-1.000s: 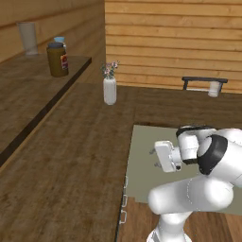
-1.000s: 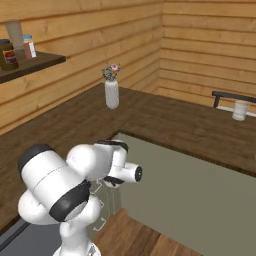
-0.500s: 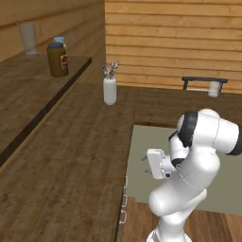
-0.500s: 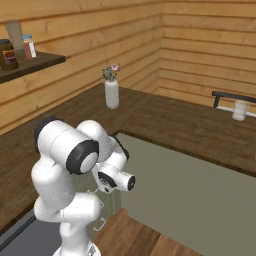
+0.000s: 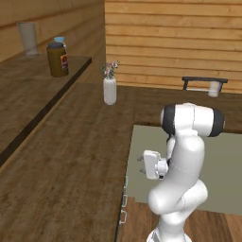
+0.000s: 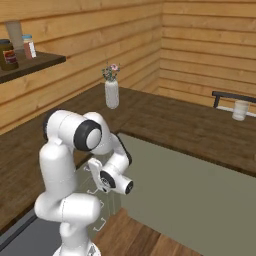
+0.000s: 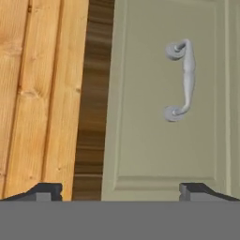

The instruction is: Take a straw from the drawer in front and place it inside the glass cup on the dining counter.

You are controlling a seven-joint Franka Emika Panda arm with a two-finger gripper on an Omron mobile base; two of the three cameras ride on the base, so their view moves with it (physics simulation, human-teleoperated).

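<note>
The gripper (image 7: 119, 190) faces the sage-green drawer (image 7: 164, 108) front, fingers spread wide with nothing between them; the light handle (image 7: 183, 80) sits beyond, untouched; wooden wall shows to the left of the panel.

In the left base view, a shelf (image 5: 28, 94) runs along the left side, carrying a tall glass (image 5: 27, 38) at upper left with a jar (image 5: 57, 59) just right of it. A vase (image 5: 109, 90) stands on the worktop (image 5: 71, 160) at upper centre. A small cup (image 5: 214, 88) sits at far upper right. In the hand view, a handle (image 7: 183, 80) sits upper right on the drawer (image 7: 154, 140) front.
</note>
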